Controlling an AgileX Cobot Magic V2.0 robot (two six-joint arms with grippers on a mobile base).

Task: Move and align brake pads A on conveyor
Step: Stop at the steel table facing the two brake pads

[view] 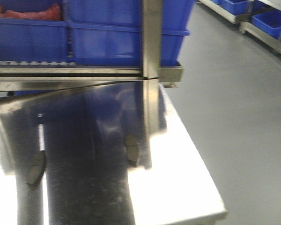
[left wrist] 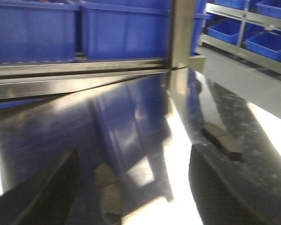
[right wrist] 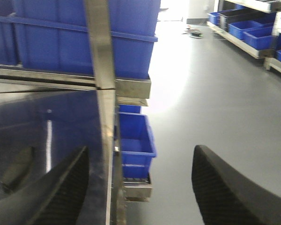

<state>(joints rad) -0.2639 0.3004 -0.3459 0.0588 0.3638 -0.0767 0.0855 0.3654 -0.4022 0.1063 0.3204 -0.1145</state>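
Showing two of the small, dark grey, curved oblong brake pads A (view: 133, 150) lying flat on the shiny stainless-steel conveyor (view: 187, 187). They are already on the conveyor, which appears in every view. One pad lies just beside the mirrored foot of the upright grey steel post (view: 152, 37). The other pad (view: 36, 168) lies well apart from the post, toward the conveyor's far side. Behind the post, large blue plastic bins (view: 126, 37) sit on a steel roller rack (view: 61, 72).

The left gripper (left wrist: 135, 150) is spread wide and holds nothing. It hovers well above the conveyor with one pad (left wrist: 107, 192) between the lines of its black fingers, a pose that appears to prepare a descent and pinch. The right gripper (right wrist: 141, 149) is equally wide and empty. It hangs beyond the post at the conveyor's edge, mostly over the grey floor (right wrist: 215, 93), probably to leave the other arm room. Thin pads on slick steel may skid when the fingers close.
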